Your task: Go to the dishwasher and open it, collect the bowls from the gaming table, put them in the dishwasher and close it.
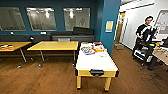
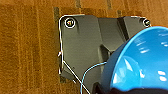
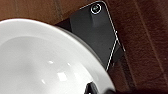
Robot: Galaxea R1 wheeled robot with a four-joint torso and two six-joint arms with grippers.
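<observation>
Wood flooring (image 1: 50, 77) stretches between the robot and the gaming table (image 1: 96, 65), whose white top carries board-game boxes (image 1: 88, 50) at its far end. Yellow tables (image 1: 53, 45) stand to its left against a dark blue wall (image 1: 57, 5), and a person (image 1: 142, 37) with a control rig waits near the right-hand doorway. In the left wrist view, a blue bowl (image 2: 140, 62) sits right at the left gripper, over the dark plate (image 2: 82, 47) with floor beneath. In the right wrist view, a pale bowl (image 3: 42, 60) sits likewise at the right gripper, above the floor. Whether either gripper's grip is closed on its bowl cannot be told.
</observation>
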